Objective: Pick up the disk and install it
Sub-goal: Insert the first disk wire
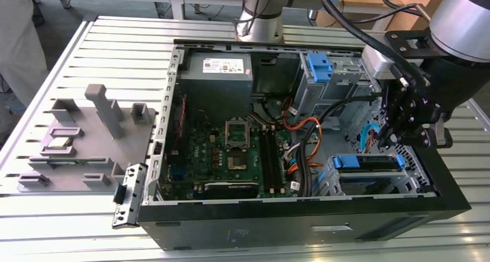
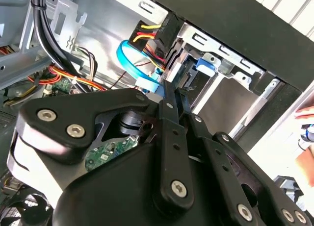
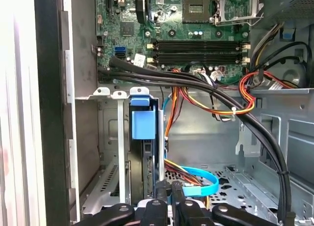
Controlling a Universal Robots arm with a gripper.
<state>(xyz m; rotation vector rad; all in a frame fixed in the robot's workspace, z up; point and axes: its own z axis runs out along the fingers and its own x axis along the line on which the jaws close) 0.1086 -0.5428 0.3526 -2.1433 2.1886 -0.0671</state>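
A: Fast, biggest first: what's there?

B: Ribbed silver aluminium table (image 1: 100, 44). On it, lying on its side, a black open-sided computer tower case (image 1: 306, 230). A silver-and-black robot arm (image 1: 467, 21) reaches over the case at the exterior view's right.

A: Inside the case?

B: Green motherboard (image 1: 229, 159) on the floor. Grey boxy power supply with a white sticker (image 1: 218, 70) at the far wall. A lone blue plastic bracket (image 1: 318, 67) sits in the metal cage to the exterior view's right of the supply. Outside the case, at the exterior view's left, there's a grey moulded fixture plate (image 1: 123, 150) with upright posts.

A: The disk — flat silver hard drive in a blue plastic carrier frame (image 1: 368, 162)?

B: It sits in the drive bay at the case's corner toward the exterior view's lower right, blue frame up. In the first wrist view the disk (image 3: 145, 162) shows edge-on between the bay's metal rails, with a blue tab on its end.

A: The black two-finger gripper (image 1: 389, 143)?

B: It hangs over the bay's inner end, just beside the disk. In both wrist views the gripper (image 3: 168, 201) (image 2: 168, 88) has its fingers drawn almost together — only a slit, most likely with the light-blue data cable clamped in it. Can't tell if the tips touch the disk.

A: Small stuff?

B: Thick black cable bundle (image 3: 196, 84), orange-red-yellow wires (image 3: 245, 96), and a flat light-blue data cable (image 3: 201, 184) looping at the fingertips.
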